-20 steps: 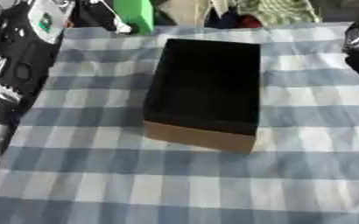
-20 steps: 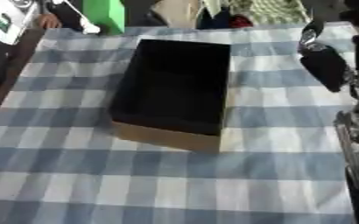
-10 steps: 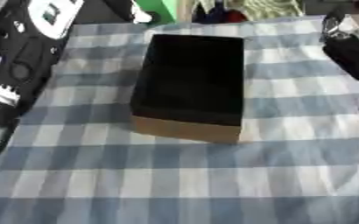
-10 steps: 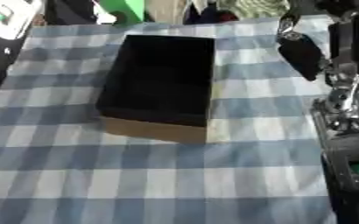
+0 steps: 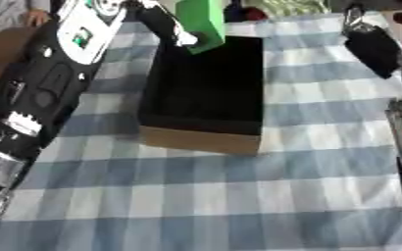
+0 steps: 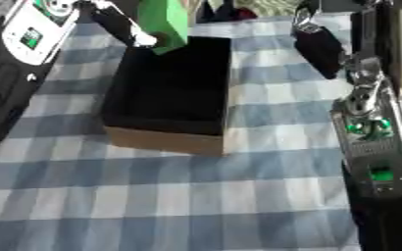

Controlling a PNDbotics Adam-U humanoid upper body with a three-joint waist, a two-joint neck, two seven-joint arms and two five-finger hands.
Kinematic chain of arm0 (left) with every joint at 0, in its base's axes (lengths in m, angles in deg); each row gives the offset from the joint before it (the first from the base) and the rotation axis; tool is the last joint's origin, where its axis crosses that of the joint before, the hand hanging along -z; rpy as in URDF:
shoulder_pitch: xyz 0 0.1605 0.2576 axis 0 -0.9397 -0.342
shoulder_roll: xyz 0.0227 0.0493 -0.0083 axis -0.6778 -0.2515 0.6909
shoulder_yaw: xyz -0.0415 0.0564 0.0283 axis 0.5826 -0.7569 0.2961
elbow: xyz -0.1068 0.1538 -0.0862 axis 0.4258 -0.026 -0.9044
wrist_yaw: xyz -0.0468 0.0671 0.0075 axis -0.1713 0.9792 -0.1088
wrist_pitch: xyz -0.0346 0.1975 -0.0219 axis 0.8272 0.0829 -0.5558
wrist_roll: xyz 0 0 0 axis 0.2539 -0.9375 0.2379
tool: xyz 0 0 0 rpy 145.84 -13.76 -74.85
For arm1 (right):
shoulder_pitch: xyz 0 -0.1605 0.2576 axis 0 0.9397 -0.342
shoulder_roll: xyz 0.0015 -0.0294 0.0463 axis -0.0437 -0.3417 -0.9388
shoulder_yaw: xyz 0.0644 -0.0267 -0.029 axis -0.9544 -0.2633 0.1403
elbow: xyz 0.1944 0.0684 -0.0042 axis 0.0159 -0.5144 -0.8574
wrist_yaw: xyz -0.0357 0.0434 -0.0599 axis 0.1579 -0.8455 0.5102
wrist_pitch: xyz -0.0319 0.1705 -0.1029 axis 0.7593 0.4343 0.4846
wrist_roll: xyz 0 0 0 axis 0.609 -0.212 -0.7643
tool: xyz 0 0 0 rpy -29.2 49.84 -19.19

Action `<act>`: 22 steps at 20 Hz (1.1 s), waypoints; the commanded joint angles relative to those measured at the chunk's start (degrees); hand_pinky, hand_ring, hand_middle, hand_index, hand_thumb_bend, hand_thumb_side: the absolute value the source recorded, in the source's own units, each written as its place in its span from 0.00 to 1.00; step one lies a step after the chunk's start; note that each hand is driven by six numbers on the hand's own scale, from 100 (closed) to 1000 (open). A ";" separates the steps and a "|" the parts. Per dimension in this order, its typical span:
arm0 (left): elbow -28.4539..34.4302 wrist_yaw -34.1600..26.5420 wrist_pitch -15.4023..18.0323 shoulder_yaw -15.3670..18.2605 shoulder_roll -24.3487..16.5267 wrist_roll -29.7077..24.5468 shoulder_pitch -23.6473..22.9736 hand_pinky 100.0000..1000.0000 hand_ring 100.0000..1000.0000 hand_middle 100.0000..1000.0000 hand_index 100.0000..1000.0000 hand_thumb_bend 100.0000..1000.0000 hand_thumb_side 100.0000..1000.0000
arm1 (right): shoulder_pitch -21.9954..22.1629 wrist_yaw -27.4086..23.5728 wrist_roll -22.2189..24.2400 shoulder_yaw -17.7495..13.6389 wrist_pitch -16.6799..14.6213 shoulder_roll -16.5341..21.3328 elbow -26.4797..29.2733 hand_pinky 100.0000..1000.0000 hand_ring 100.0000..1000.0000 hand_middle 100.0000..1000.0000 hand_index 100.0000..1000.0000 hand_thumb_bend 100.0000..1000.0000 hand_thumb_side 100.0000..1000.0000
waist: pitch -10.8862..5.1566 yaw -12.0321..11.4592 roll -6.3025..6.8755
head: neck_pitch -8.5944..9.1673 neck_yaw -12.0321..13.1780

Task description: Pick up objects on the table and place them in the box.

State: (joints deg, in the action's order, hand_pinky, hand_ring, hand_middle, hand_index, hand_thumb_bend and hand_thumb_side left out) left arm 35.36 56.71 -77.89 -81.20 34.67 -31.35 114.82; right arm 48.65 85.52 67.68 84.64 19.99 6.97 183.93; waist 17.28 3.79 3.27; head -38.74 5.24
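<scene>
The box [image 5: 206, 93] is sitting open mid-tabletop on the checked cloth [image 5: 204, 196]. Beyond it, the left hand [image 5: 166, 27] is gripping the green block [image 5: 201, 22] over the box's far-left corner (right hand [image 6: 317, 46] hanging far right; fingers unreadable).

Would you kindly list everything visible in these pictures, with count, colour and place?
Box: one, black inside with brown cardboard outside, open, on the middle of the table.
Green block: one, green, over the box's far left corner, held by the left hand.
Tablecloth: one, blue and white check, covering the table.
Clutter: several unclear items, past the table's far edge.
Left hand: black with white fingertips, at the top, fingers round the block.
Right hand: black, upper right, above the cloth; fingers unclear.
</scene>
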 commanded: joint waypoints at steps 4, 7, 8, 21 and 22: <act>-0.66 -1.81 -0.97 -0.90 -0.67 -1.40 -0.25 1.00 0.50 0.32 0.68 0.15 0.00 | -1.42 1.22 0.20 0.13 -0.31 -0.16 2.06 0.83 0.90 0.74 0.89 0.00 0.32 | -1.23 -0.40 -0.22 | -1.07 -0.66; -0.93 -2.34 -1.20 -1.23 -0.81 -2.73 -0.92 1.00 0.55 0.37 0.71 0.28 0.00 | -1.55 1.47 0.16 0.08 -0.34 -0.29 2.30 0.83 0.90 0.74 0.89 0.00 0.32 | -1.21 -0.61 -0.19 | -1.31 -0.92; -0.99 -2.22 -1.09 -1.30 -0.77 -3.20 -1.14 0.99 0.57 0.40 0.72 0.30 0.00 | -1.60 1.54 0.17 0.10 -0.37 -0.39 2.37 0.83 0.90 0.74 0.89 0.00 0.32 | -1.19 -0.63 -0.20 | -1.29 -0.95; -1.11 2.97 9.58 -0.29 -0.73 -4.86 -1.74 0.80 0.78 0.66 0.91 0.63 0.29 | -1.11 1.31 -0.04 -0.09 -0.20 -0.68 2.80 0.83 0.90 0.74 0.90 0.00 0.33 | -1.21 -0.78 -0.38 | -0.97 -0.65; -1.32 3.74 10.05 -0.15 -0.71 -4.46 -1.84 0.79 0.78 0.67 0.92 0.64 0.30 | -1.05 1.26 -0.07 -0.10 -0.17 -0.67 2.78 0.83 0.90 0.74 0.90 0.00 0.33 | -1.25 -0.80 -0.39 | -0.96 -0.64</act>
State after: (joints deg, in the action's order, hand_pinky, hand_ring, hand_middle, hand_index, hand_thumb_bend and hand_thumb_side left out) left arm 33.45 59.46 -68.78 -82.21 34.93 -36.29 112.13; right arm 48.22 86.70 67.86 84.87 19.77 6.02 185.39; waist 17.29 3.09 3.08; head -39.65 4.47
